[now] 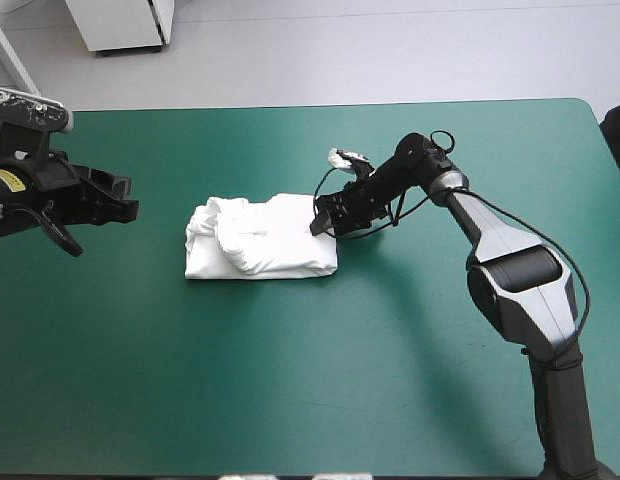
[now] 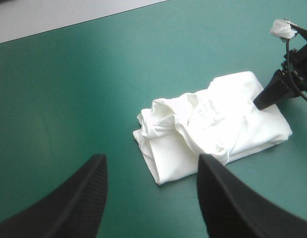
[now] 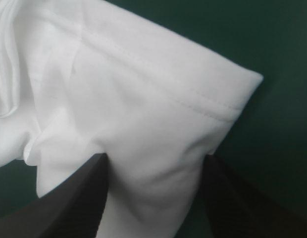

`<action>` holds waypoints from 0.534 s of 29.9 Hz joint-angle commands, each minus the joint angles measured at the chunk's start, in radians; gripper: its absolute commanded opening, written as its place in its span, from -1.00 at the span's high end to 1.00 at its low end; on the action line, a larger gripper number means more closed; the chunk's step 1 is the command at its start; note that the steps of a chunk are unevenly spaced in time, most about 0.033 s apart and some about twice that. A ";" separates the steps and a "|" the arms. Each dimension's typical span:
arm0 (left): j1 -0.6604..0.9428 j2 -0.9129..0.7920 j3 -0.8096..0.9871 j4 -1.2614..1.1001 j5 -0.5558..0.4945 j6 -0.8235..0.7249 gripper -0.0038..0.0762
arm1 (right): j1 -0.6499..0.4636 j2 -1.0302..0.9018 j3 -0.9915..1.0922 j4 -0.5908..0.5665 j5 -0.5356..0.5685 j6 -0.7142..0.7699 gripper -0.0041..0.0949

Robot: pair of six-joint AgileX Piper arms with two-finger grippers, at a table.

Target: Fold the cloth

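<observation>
The right jaws stand apart, set astride the right end of the T-shirt, with white cloth filling the gap between them and the stitched hem lying just ahead; nothing is clamped yet. The left jaws are likewise apart and empty. They are held over the left edge of the worktop, well apart from the cloth and aimed toward it. The T-shirt lies as a folded bundle near the middle of the teal-green worktop, a little left and far of centre, its right half smooth and its left half bunched in loose rolls. The step in hand is judged to be a grip on the right end for one more fold leftward, and the task is judged nearly done. To do this well, all layers at that end should be taken together and the jaws closed fully before any lift. The end should then be carried low and laid square on the left edge, so that the loose rolls are not dragged open. Counted: one T-shirt, one worktop, two sets of jaws.
</observation>
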 commanded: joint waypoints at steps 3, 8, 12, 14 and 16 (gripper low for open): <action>0.003 -0.019 -0.023 -0.015 -0.069 0.002 -0.11 | 0.017 -0.038 -0.025 -0.023 0.046 0.028 0.02; 0.003 -0.019 -0.023 -0.015 -0.077 0.005 -0.10 | 0.041 -0.030 -0.025 -0.117 0.046 0.012 0.71; 0.003 -0.019 -0.023 -0.016 -0.077 0.005 -0.10 | 0.037 -0.032 -0.026 -0.177 0.046 0.008 0.92; 0.003 -0.019 -0.023 -0.019 -0.077 0.005 -0.10 | 0.032 -0.046 -0.026 -0.268 0.048 0.031 0.92; 0.003 -0.019 -0.023 -0.024 -0.075 0.005 -0.10 | 0.022 -0.065 -0.026 -0.341 0.048 0.050 0.92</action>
